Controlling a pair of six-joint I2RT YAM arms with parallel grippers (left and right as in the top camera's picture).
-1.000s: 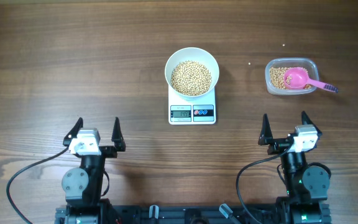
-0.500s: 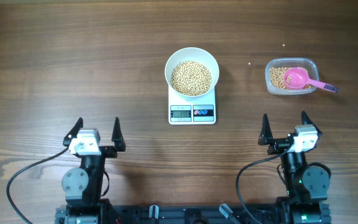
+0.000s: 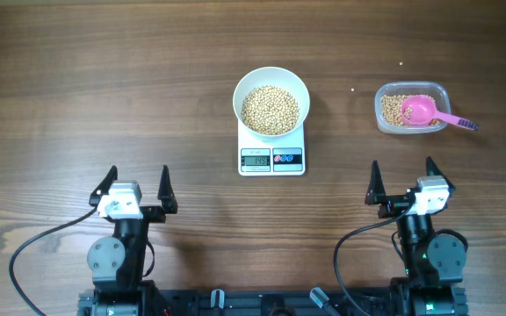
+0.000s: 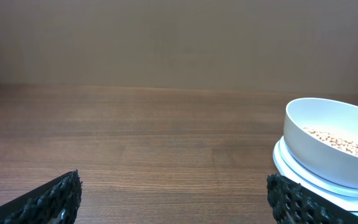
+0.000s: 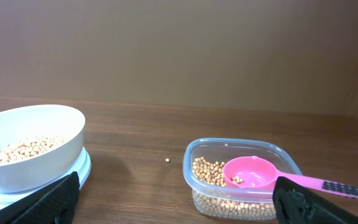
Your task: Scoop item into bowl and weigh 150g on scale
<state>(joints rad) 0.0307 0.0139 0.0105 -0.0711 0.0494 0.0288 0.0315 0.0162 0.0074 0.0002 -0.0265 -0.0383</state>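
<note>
Both claws, the left claw (image 3: 139, 171) and the right claw (image 3: 402, 163), hang released over your brown wooden table (image 3: 104, 88), gripping nothing. The round, deep white bowl (image 3: 238, 98) stands ahead of them, between the two, on the small white square digital scale (image 3: 271, 159). A careless reach could nudge it and upset the reading, which is too small to make out. Straight ahead of the right claw sits the clear plastic tub (image 3: 411, 85). Lifting its pink plastic scoop (image 3: 420, 111) clumsily could tip it. Small tan beans (image 3: 270, 109) already fill the bowl, so another scoop risks overshooting.
</note>
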